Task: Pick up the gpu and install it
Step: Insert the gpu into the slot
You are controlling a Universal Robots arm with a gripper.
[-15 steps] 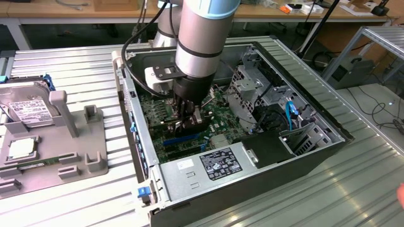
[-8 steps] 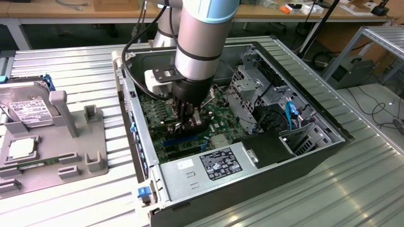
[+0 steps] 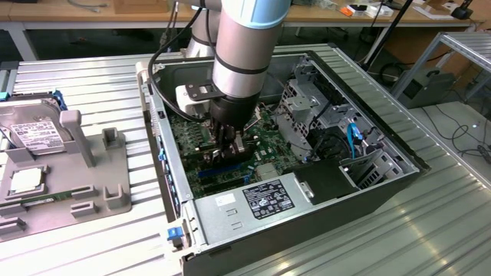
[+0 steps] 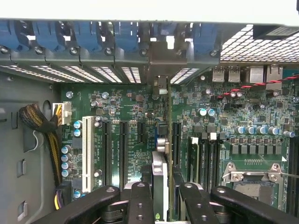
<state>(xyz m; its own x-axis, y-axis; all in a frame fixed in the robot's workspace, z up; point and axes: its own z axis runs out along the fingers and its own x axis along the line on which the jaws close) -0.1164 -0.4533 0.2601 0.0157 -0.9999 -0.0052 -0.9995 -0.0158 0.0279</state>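
Ribbed metal tabletop (image 3: 399, 230) fills the lower frame of the exterior view, carrying an open computer case (image 3: 230, 230) at centre and a grey fixture (image 3: 92, 172) at lower left with a hard drive (image 3: 34, 135) resting in it. Nearer the middle, the arm reaches down into the case, and the gripper (image 4: 161, 191) is clenched on the gpu (image 4: 160, 140), which stands edge-on between the fingers (image 4: 140, 200) in the wrist view. Pickup looks done; the card hangs over the motherboard (image 4: 131, 121), its bracket end toward the rear slot covers (image 4: 112, 42) at the upper frame. Seating seems unfinished, though I cannot tell whether its lower edge touches a slot: the arm hides it in the exterior view, and the fingers cut off the card's near end.
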